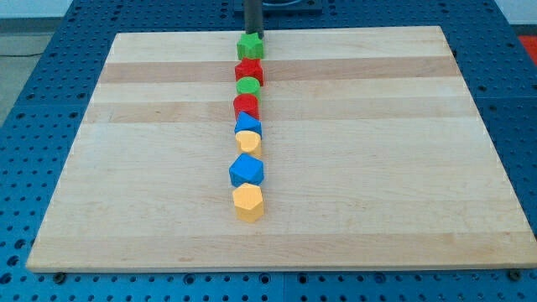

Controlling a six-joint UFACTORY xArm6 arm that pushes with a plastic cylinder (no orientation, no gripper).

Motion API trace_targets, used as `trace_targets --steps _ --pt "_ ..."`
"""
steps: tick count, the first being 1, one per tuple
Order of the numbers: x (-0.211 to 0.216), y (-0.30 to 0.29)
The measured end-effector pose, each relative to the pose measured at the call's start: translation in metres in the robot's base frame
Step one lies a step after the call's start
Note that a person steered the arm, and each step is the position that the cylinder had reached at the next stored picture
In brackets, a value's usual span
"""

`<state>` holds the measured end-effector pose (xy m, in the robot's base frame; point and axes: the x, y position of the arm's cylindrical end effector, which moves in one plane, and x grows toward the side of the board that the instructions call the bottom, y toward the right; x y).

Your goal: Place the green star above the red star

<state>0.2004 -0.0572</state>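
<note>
The green star lies near the top edge of the wooden board, right above the red star and touching it. My tip stands at the green star's upper edge, touching or almost touching it. Both stars head a column of blocks down the middle of the board.
Below the red star the column runs on: a green round block, a red round block, a blue block, a yellow block, a larger blue block and a yellow hexagon. Blue perforated table surrounds the board.
</note>
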Motion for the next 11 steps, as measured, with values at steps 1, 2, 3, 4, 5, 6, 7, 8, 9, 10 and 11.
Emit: trace_targets --steps 1,2,3,4,5,6,7,8,9,10,11 --pt "0.001 -0.022" --pt "0.014 -0.018" --pt "0.020 -0.011" --pt "0.021 -0.010" --pt "0.023 -0.010" --pt "0.013 -0.010" --pt "0.010 0.000" --pt "0.012 0.001" --pt "0.015 0.001" --pt "0.022 0.001" --pt "0.025 0.001"
